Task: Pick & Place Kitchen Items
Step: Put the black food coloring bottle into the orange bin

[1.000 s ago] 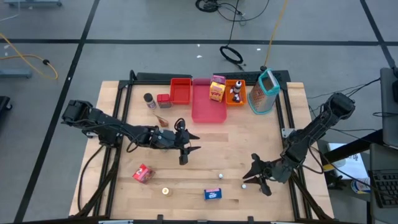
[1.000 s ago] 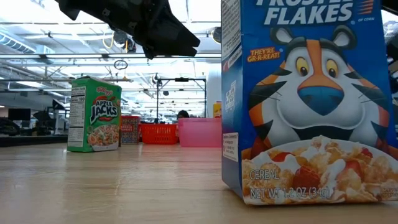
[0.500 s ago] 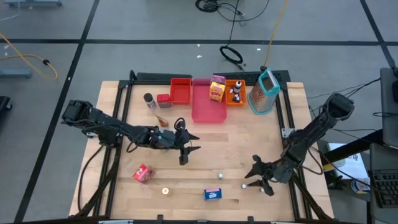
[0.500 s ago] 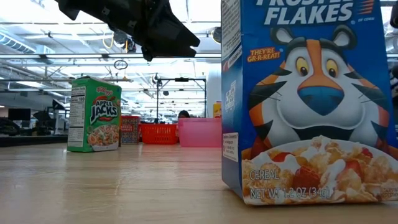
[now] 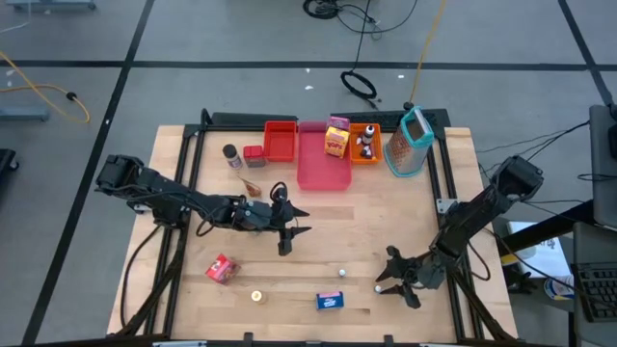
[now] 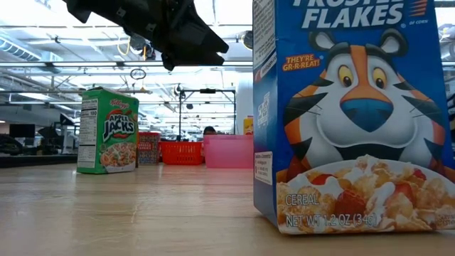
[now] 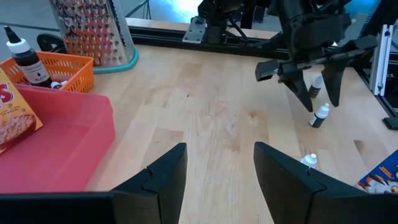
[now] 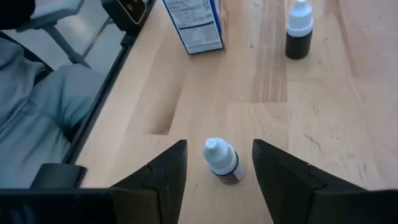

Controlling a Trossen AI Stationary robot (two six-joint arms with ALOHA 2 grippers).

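My right gripper (image 5: 388, 274) hangs open near the table's near right corner, and its fingers (image 8: 160, 178) stand apart just short of a small dark bottle with a white cap (image 8: 222, 163), touching nothing. A second little bottle (image 8: 297, 32) and a blue cereal box (image 8: 193, 23) stand beyond it on the wood. My left gripper (image 5: 301, 222) waits open above mid-table. A small cereal box and a tiny yellow piece (image 5: 256, 296) lie near the near edge. A yellow box (image 5: 336, 138) sits in the pink tray (image 5: 318, 172).
Red tray (image 5: 281, 142), pink tray and orange tray (image 5: 364, 152) line the far edge, with a metal grater (image 5: 410, 143) to their right and a dark-capped shaker (image 5: 230, 154) and a red box (image 5: 254, 154) to their left. Bare wood lies between the two grippers.
My right gripper has moved a little toward the table's near edge and closer to the small white-capped bottle, opening wider. The items on the table have kept their places.
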